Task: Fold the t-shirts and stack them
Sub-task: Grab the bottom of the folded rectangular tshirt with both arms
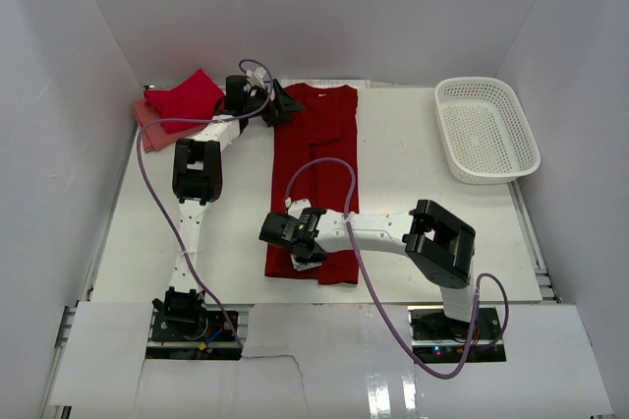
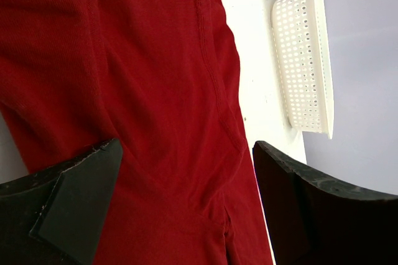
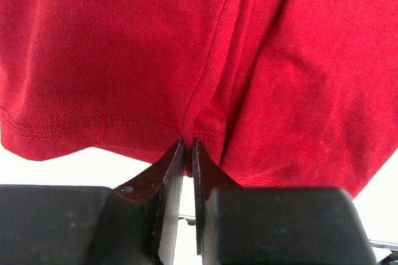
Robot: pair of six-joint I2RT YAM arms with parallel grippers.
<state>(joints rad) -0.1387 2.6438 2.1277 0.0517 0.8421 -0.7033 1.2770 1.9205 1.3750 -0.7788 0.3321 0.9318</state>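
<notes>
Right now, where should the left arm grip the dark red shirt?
Probably the collar end, from above at its left edge: the dark red shirt lies flat as a long strip, right gripper pinching the near hem, open left gripper over that end.

I am working inside a lab test cell: plain white panel walls are enclosing my flat white tabletop.

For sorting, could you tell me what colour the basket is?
White basket, clearest in the top external view.
</notes>
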